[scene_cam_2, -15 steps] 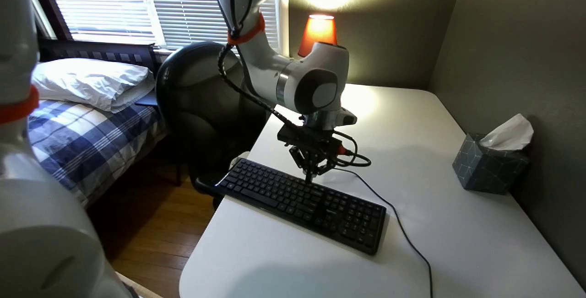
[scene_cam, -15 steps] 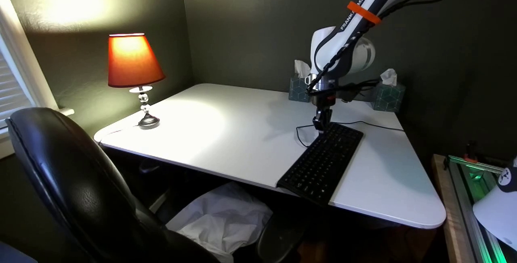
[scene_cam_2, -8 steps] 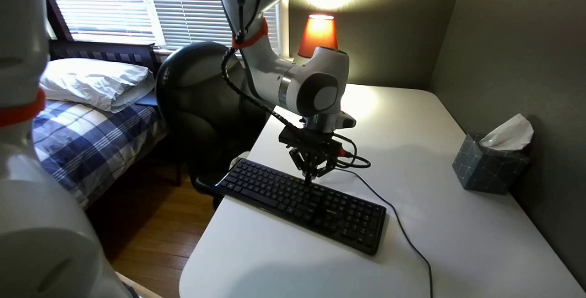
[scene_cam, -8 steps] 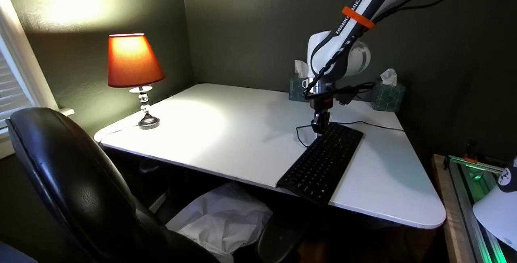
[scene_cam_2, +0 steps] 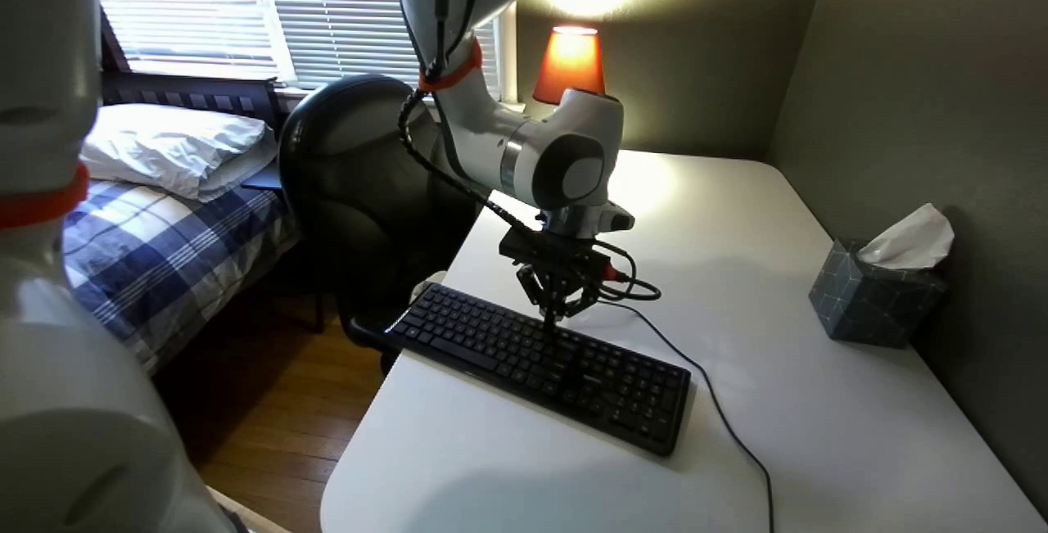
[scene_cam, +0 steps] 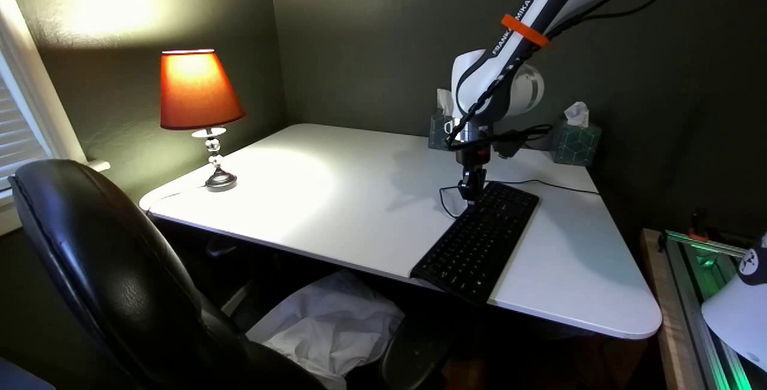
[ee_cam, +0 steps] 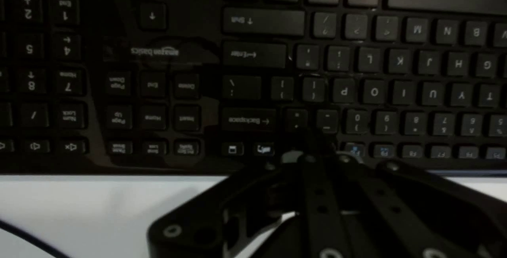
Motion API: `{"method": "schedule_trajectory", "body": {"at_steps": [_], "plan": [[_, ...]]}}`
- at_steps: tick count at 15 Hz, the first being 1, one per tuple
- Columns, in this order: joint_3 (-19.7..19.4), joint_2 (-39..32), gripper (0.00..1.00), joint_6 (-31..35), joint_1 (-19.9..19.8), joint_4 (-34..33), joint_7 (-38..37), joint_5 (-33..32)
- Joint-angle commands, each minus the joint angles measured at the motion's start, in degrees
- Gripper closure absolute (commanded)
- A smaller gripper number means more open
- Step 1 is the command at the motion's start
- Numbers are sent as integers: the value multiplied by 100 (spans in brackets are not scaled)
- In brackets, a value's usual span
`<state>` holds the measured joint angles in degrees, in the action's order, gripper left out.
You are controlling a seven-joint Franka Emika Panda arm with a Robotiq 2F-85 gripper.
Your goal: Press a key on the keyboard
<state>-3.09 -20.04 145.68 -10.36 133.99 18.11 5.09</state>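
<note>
Pointing down at the keyboard (scene_cam: 485,246): gripper (scene_cam: 471,199) set at the back rows, jaws pressed together

In an exterior view, the keyboard is laid flat on a white desk (scene_cam: 371,180), its near end jutting slightly past the front edge. The gripper is held low by the robot arm (scene_cam: 488,78) at one long edge of the keyboard, toward the far end. A thin black cable (scene_cam: 539,182) is led from that same edge. A lit lamp (scene_cam: 199,90) with an orange shade is placed well apart from the keyboard, and two tissue boxes (scene_cam: 576,144) are set by the wall (scene_cam: 359,48), one partly hidden behind the arm. A black chair (scene_cam: 120,270) is seen in front of the desk.

In an exterior view, the gripper is held upright over the keyboard's back edge. A bed (scene_cam_2: 205,95) with a checked blanket (scene_cam_2: 180,246) and a white pillow (scene_cam_2: 172,144) is shown beside the chair, with window blinds (scene_cam_2: 205,17) behind.

In the wrist view, the keyboard's lettering is turned upside down. The fingertips (ee_cam: 313,141) are closed against each other just by the minus key (ee_cam: 327,119) and the equals key (ee_cam: 296,119); part of the function row (ee_cam: 412,151) is hidden by them. The backspace key (ee_cam: 249,120) can be read nearby. Whether any key is being touched or pushed down cannot be told.
</note>
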Motion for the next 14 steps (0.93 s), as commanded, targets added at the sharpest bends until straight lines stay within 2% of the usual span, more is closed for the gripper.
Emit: {"method": "schedule_trajectory", "body": {"at_steps": [1, 14], "plan": [[90, -119, 100, -208, -103, -167, 82, 74], [90, -308, 100, -206, -113, -294, 7, 85]]}}
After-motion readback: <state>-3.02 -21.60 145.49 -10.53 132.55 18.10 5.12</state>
